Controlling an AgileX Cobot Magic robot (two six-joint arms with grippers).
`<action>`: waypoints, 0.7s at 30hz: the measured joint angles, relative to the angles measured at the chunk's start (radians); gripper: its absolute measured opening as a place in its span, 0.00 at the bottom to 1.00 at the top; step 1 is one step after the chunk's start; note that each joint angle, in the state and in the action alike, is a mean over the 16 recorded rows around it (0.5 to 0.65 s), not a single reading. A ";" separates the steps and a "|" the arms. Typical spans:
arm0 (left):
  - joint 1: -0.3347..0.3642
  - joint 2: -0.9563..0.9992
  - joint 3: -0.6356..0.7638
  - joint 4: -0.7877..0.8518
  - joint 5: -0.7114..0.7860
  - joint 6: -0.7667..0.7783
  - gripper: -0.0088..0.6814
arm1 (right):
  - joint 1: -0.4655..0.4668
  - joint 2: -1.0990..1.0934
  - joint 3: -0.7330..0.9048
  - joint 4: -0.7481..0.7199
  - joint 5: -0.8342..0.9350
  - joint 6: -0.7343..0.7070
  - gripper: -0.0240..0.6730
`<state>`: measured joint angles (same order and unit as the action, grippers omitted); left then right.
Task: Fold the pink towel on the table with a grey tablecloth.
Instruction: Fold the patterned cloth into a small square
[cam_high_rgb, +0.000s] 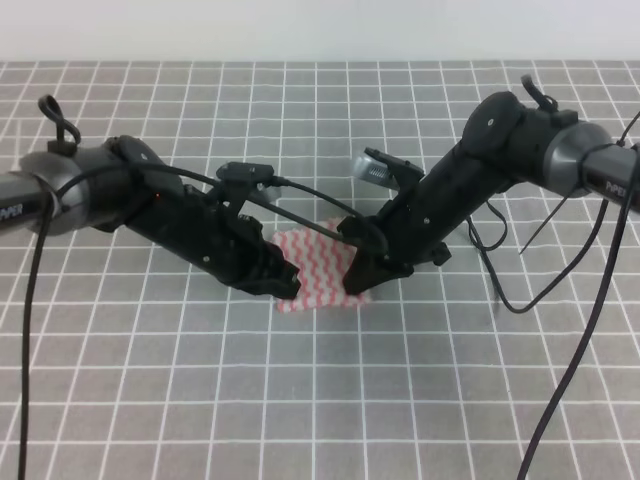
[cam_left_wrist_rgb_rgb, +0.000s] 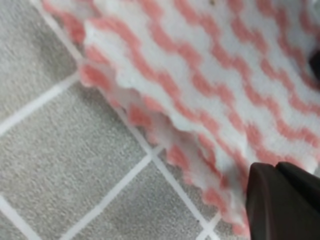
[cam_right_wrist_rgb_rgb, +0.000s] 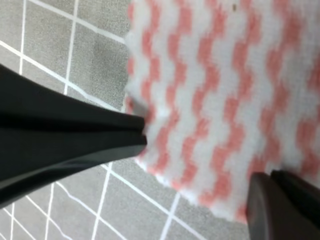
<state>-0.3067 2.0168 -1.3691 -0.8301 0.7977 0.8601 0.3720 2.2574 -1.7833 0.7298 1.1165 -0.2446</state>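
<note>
The pink towel (cam_high_rgb: 320, 268) lies in the middle of the table with a grey tablecloth (cam_high_rgb: 330, 400), a small zigzag-striped patch between the two arms. My left gripper (cam_high_rgb: 283, 283) is down at its near left corner. My right gripper (cam_high_rgb: 368, 272) is at its near right corner. In the right wrist view the fingers (cam_right_wrist_rgb_rgb: 75, 135) are together at the lower right. The left wrist view shows both fingers (cam_left_wrist_rgb_rgb: 285, 205) at the towel's (cam_left_wrist_rgb_rgb: 210, 75) serrated edge, which looks lifted in two layers. The fingers are close together.
Black cables (cam_high_rgb: 560, 260) hang from the right arm over the cloth at the right. A cable (cam_high_rgb: 30, 330) drops from the left arm at the far left. The white wall (cam_high_rgb: 320, 30) borders the table's far edge.
</note>
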 joint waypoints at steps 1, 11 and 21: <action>0.000 -0.003 -0.002 0.000 -0.005 0.000 0.01 | 0.000 0.000 -0.002 0.001 0.000 0.000 0.01; 0.000 -0.025 -0.021 -0.056 -0.124 0.033 0.01 | 0.000 -0.008 -0.036 0.011 -0.070 0.001 0.01; 0.000 0.028 -0.022 -0.227 -0.247 0.166 0.01 | 0.000 -0.001 -0.053 0.028 -0.250 0.004 0.01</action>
<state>-0.3066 2.0447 -1.3915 -1.0572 0.5508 1.0261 0.3720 2.2566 -1.8366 0.7578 0.8662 -0.2404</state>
